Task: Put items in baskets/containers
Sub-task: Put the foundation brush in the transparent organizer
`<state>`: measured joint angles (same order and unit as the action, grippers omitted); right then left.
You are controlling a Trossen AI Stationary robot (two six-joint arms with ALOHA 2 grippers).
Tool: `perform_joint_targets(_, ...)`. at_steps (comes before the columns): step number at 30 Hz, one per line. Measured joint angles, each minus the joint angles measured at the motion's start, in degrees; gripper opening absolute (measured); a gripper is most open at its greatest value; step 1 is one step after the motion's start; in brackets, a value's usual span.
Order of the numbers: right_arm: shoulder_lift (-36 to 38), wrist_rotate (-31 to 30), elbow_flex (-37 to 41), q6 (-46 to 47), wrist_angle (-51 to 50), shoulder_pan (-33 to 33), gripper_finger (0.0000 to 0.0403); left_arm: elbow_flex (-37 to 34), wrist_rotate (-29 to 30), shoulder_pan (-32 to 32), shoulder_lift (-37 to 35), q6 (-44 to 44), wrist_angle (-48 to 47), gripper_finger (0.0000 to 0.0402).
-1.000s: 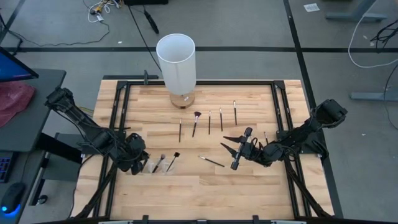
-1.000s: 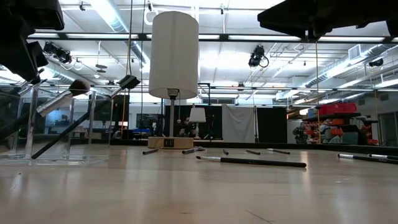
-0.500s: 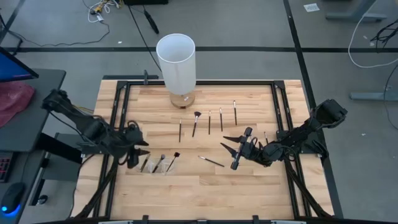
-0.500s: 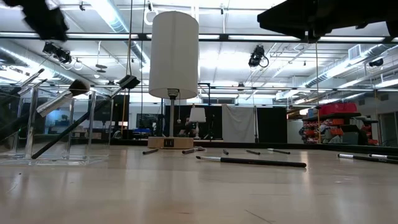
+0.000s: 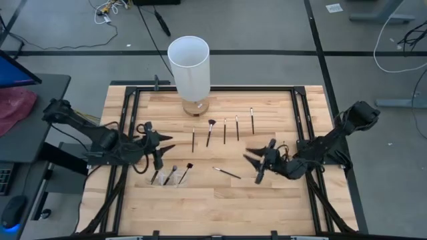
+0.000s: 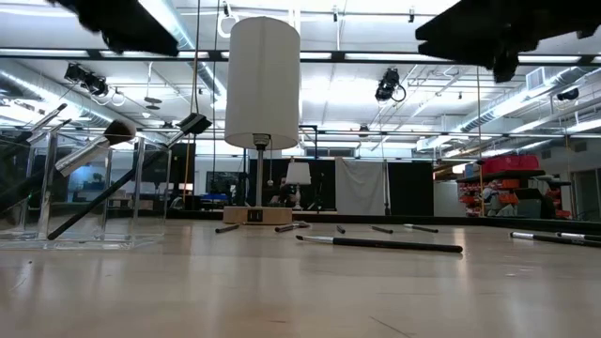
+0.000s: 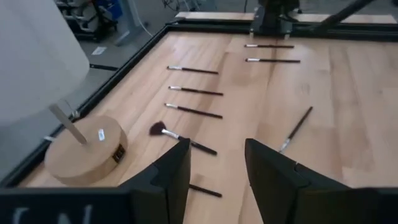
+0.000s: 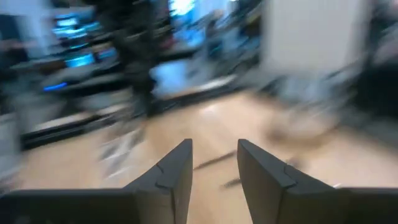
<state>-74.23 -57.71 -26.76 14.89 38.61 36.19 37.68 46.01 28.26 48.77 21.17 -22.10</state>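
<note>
A clear container [image 5: 175, 180] near the table's left front holds three brushes [image 5: 172, 174]. In the low view they lean on its walls [image 6: 94, 150]. Several more brushes lie flat in a row at mid-table [image 5: 225, 131], and one lies alone nearer the front [image 5: 227, 173]. My left gripper [image 5: 167, 142] hovers just beyond the container, open and pointing toward the table's right, with nothing between its fingers [image 7: 217, 162]. My right gripper [image 5: 249, 157] hovers right of the lone brush, pointing left. It is open too, with nothing between its fingers [image 8: 214, 162].
A tall white lamp [image 5: 189, 63] on a round wooden base [image 7: 87, 149] stands at the far edge, behind the brush row. Another brush [image 5: 285, 145] lies beside the right arm. Black frame rails [image 5: 127, 120] run along the table's sides.
My left gripper has risen from over the container, moved toward the far edge and the table's middle, and turned to point right. A third brush now shows in the container where it stood. My right gripper has shifted a little toward the table's right and rolled.
</note>
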Motion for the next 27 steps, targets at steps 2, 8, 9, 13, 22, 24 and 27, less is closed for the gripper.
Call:
perform_joint_targets(2,1.8,8.8,0.0,9.5,-8.4,-0.7,0.013,-4.2,-0.3,-1.4,0.0,-0.6,6.9,0.0154)
perform_joint_targets(8,4.7,19.8,0.0,34.0,-36.6,-2.8,0.013,-14.2,-5.1,-7.1,0.0,-6.5,28.8,0.0154)
perform_joint_targets(9,5.4,20.6,0.0,37.5,-41.3,-3.1,0.013,-15.1,-7.0,-8.4,0.0,-6.5,31.5,0.0154)
perform_joint_targets(13,8.2,21.4,0.0,50.9,-58.5,-4.3,0.013,-16.6,-13.9,-13.1,0.0,-6.4,38.8,0.0153)
perform_joint_targets(22,7.9,22.9,0.0,64.6,-79.3,-5.1,0.0184,-16.7,-15.3,-17.9,5.3,-6.7,43.4,0.0153)
perform_joint_targets(24,6.6,22.7,0.0,64.1,-79.2,-5.1,0.0202,-16.7,-15.3,-18.0,7.4,-6.7,45.5,0.0153)
perform_joint_targets(27,3.1,22.2,0.0,64.1,-79.2,-5.1,0.0215,-16.7,-15.3,-18.0,10.9,-6.8,48.2,0.0153)
